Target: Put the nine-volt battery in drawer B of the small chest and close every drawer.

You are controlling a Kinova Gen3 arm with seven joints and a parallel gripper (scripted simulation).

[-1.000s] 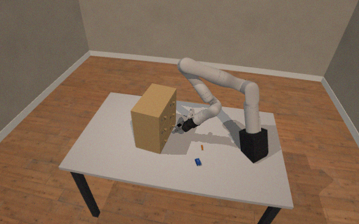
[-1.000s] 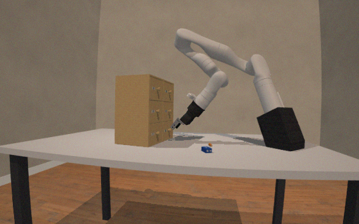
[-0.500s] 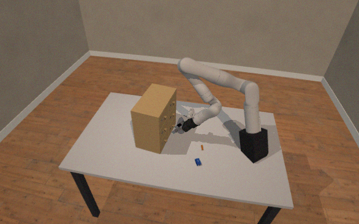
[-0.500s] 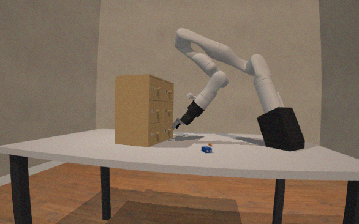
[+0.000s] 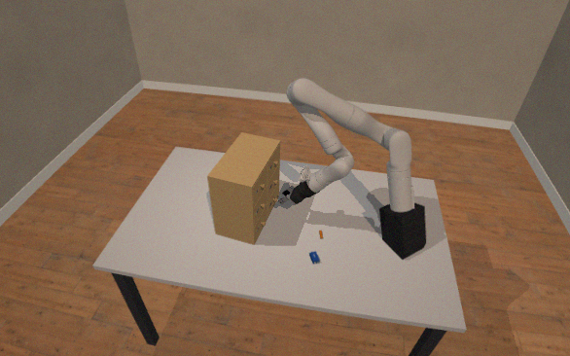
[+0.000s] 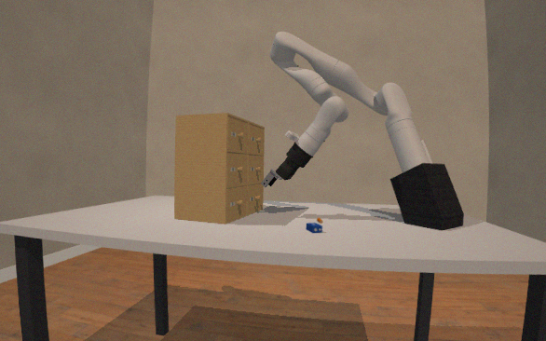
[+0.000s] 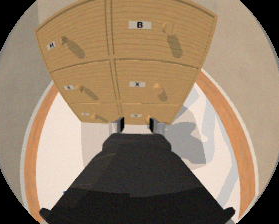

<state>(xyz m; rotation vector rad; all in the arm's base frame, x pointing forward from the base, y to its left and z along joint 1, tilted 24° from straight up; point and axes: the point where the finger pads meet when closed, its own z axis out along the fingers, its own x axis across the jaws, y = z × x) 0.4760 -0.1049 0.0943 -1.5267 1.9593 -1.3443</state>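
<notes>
The small wooden chest (image 5: 244, 186) stands on the white table, its six drawers all looking pushed in. In the wrist view the drawer marked B (image 7: 152, 30) is at the top right and another drawer at the top left. The nine-volt battery (image 5: 314, 257), a small blue block, lies on the table in front of the chest, nearer the table's front edge; it also shows in the exterior view (image 6: 314, 227). My gripper (image 5: 282, 195) (image 6: 267, 181) is open and empty. It hovers just in front of the chest's lower drawers, away from the battery.
A small orange thing (image 5: 321, 234) lies on the table just behind the battery. The base stands at the table's right side. The chest's knobs (image 6: 239, 169) stick out of its front.
</notes>
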